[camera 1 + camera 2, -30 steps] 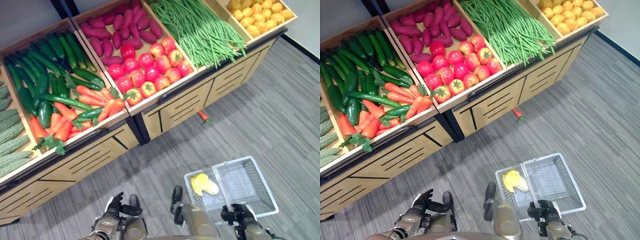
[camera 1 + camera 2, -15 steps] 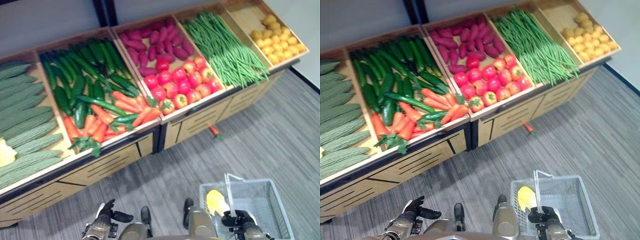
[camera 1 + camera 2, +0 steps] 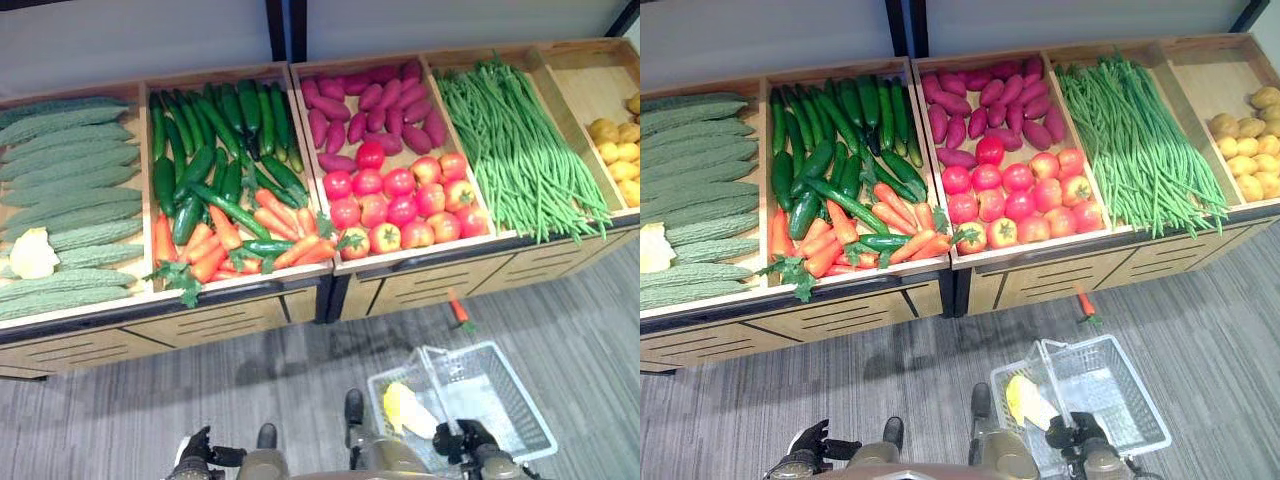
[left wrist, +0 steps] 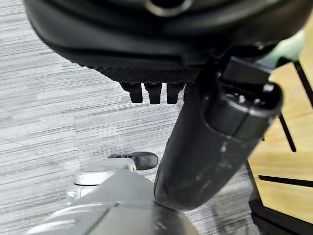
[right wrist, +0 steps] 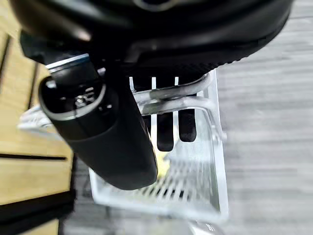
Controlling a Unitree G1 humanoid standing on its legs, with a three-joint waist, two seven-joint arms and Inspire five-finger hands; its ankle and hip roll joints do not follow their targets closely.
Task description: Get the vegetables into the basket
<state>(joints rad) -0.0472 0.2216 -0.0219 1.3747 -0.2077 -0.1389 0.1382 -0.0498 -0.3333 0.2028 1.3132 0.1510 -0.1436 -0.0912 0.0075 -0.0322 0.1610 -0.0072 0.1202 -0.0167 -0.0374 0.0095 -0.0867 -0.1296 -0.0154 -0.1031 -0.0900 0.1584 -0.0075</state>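
A pale grey plastic basket (image 3: 492,388) hangs low over the floor at the lower right, in front of the produce stand. My right hand (image 3: 468,440) is shut on its handle (image 5: 171,100), the fingers (image 5: 166,129) curled round it. A pale yellow leafy vegetable (image 3: 405,408) lies in the basket's left end. My left hand (image 3: 196,455) hangs at the lower left, relaxed and holding nothing; its thumb (image 4: 210,142) stands out over the grey floor. A lone carrot (image 3: 458,310) lies on the floor between the stand and the basket.
The wooden stand (image 3: 240,320) spans the view, with bins of bitter gourds (image 3: 70,170), cucumbers (image 3: 220,120), carrots (image 3: 230,240), purple sweet potatoes (image 3: 370,100), tomatoes (image 3: 400,195), green beans (image 3: 510,130) and yellow produce (image 3: 620,145). A pale cabbage-like piece (image 3: 33,253) rests on the gourds.
The camera has swung, so the stand now faces me square-on and more of the gourd bin shows. The basket stays in my right hand; the left hand stays idle.
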